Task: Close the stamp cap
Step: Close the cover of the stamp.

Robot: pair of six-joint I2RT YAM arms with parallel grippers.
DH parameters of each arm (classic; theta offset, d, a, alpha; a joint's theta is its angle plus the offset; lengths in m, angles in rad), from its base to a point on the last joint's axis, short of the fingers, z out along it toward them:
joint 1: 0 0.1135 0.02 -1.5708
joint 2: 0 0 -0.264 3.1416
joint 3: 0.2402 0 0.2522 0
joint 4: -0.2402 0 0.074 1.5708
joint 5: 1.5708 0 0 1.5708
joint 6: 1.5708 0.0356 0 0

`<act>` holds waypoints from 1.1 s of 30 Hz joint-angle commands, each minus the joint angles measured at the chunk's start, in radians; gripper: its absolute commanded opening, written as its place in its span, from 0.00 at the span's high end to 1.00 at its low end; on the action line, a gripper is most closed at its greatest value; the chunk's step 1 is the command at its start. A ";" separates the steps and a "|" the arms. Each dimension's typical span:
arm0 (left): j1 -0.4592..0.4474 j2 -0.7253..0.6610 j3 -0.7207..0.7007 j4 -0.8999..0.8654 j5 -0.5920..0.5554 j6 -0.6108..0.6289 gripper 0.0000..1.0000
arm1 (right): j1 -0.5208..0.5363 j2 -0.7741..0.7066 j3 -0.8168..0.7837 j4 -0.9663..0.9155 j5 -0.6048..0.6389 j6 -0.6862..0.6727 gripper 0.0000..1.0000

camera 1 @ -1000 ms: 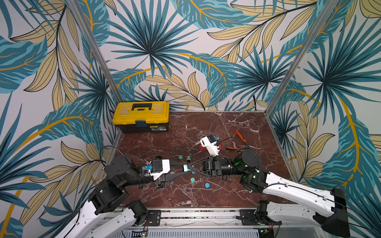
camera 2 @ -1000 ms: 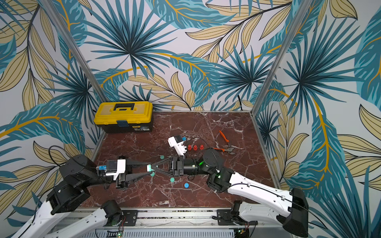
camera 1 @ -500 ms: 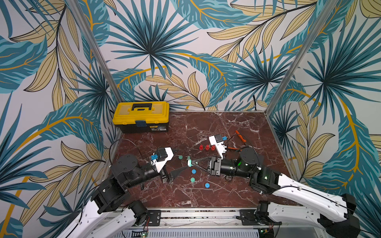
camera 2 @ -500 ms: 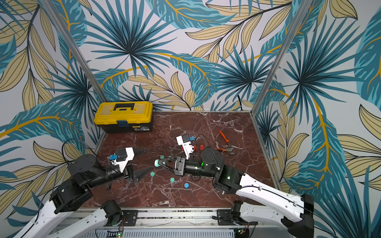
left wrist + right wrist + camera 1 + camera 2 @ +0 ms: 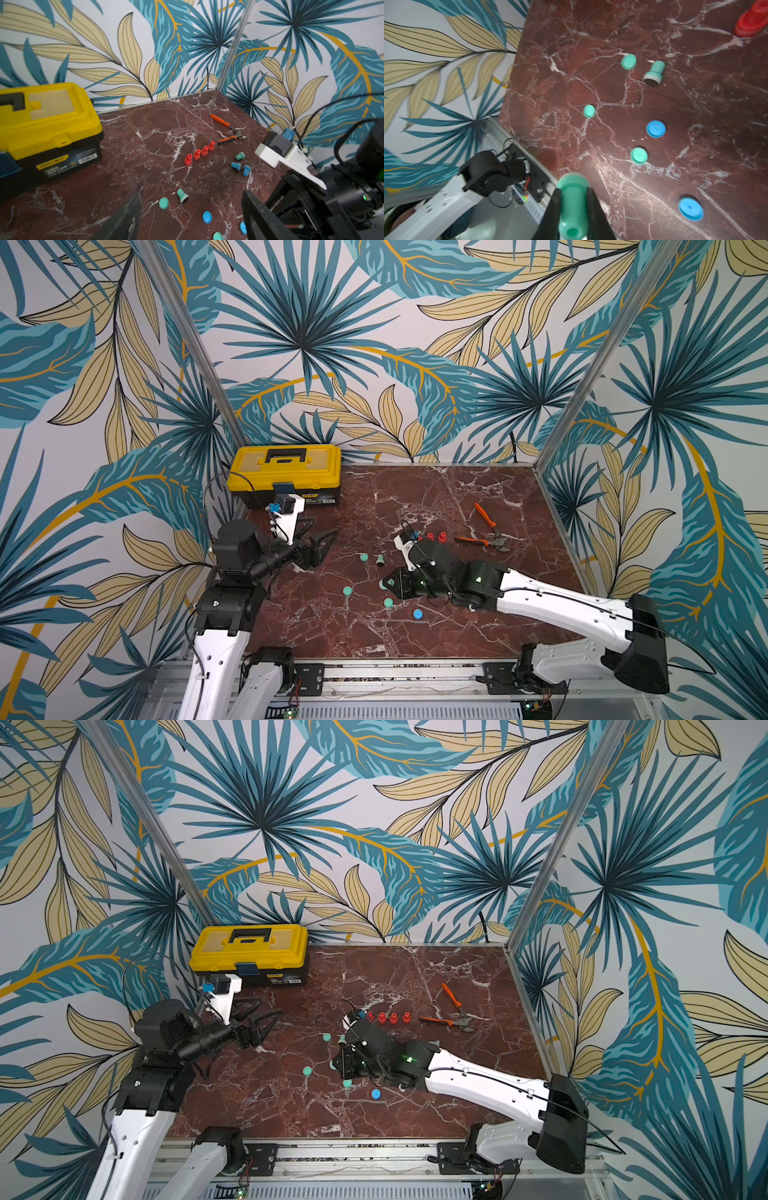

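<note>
My right gripper (image 5: 573, 193) is shut on a green stamp (image 5: 572, 207), held by its narrow handle. The stamp's wide far end shows as a smooth green dome, so a cap looks seated on it. In both top views this gripper (image 5: 386, 584) (image 5: 334, 1064) hovers low over the middle of the marble table. My left gripper (image 5: 322, 539) (image 5: 266, 1017) stands open and empty at the left, near the toolbox, well apart from the stamp. In the left wrist view its fingers (image 5: 126, 216) are spread wide with loose caps and a green stamp on the table seen between them.
An uncapped green stamp (image 5: 379, 560) lies beside loose green caps (image 5: 347, 591) and a blue cap (image 5: 418, 614). Red stamps (image 5: 387, 1017) stand in a row near orange pliers (image 5: 484, 529). Yellow toolbox (image 5: 286, 470) sits at the back left. Blue stamps (image 5: 236, 165) lie behind the right arm.
The grippers met at the table's middle a second ago. The left one has opened and drawn back left toward the toolbox. The right one has lowered and pulled back with the green stamp.
</note>
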 commanded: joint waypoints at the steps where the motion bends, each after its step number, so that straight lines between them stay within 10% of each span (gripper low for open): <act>1: 0.082 0.017 -0.055 0.074 0.091 -0.113 0.23 | 0.000 0.072 0.024 -0.093 0.054 -0.039 0.94; 6: 0.083 -0.022 -0.129 0.058 -0.199 -0.046 0.22 | 0.000 0.197 0.031 -0.109 0.032 -0.042 0.94; 33: 0.084 -0.059 -0.148 0.056 -0.172 -0.038 0.15 | 0.000 0.440 0.107 -0.100 0.104 -0.067 0.94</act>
